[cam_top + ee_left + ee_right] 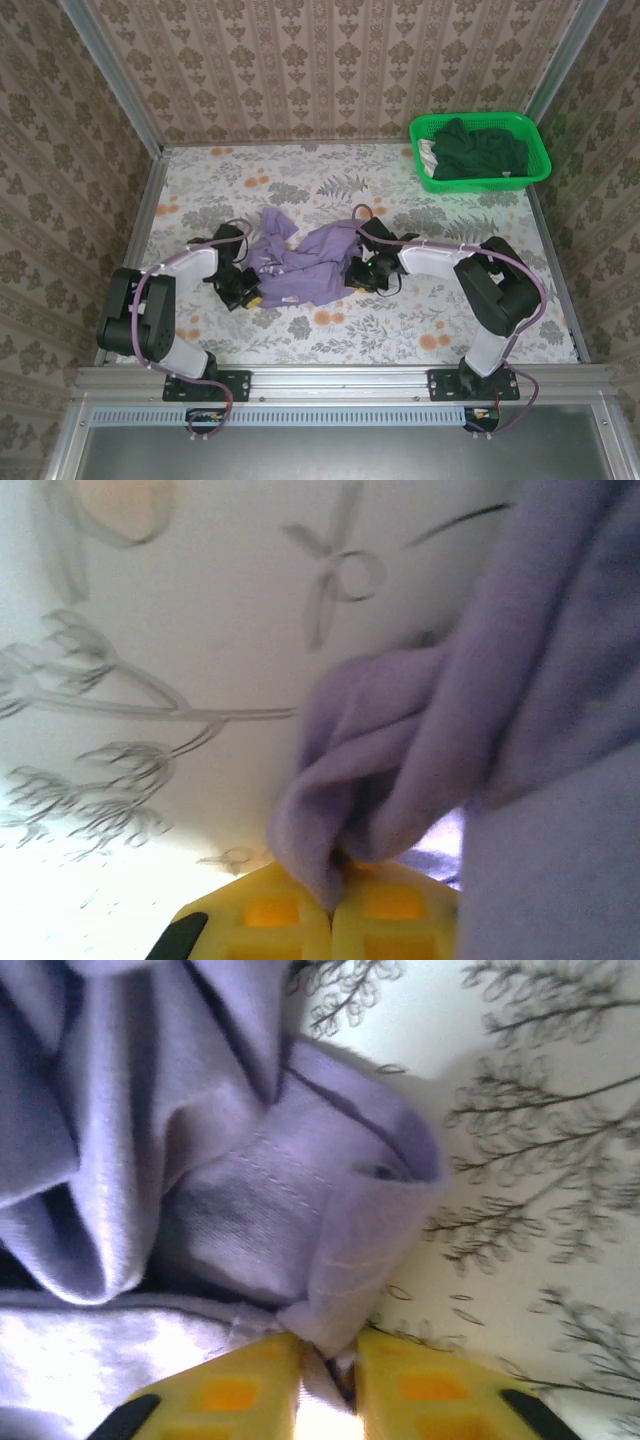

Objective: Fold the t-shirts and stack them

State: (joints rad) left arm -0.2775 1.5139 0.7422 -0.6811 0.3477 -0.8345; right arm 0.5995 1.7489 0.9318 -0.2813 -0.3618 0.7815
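Centrally, we see the lavender t-shirt [300, 262] crumpled on the tabletop [400, 330] between the two arms. The left jaws' yellow pads [270, 912] press together on a fold of it, and the right jaws' pads [430, 1392] are closing on a hemmed corner. Dark green t-shirts [480, 152] sit heaped in a bright green basket [470, 118] at the far right corner. The tabletop wears a pale print of grey leaves and orange blooms. Beige damask wallpaper [320, 60] lines the walls.

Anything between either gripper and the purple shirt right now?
Nothing visible. The left gripper has its jaws shut on a fold of the lavender t-shirt and the right gripper is closing on another, at its opposite edges. The green basket sits apart at the back right.
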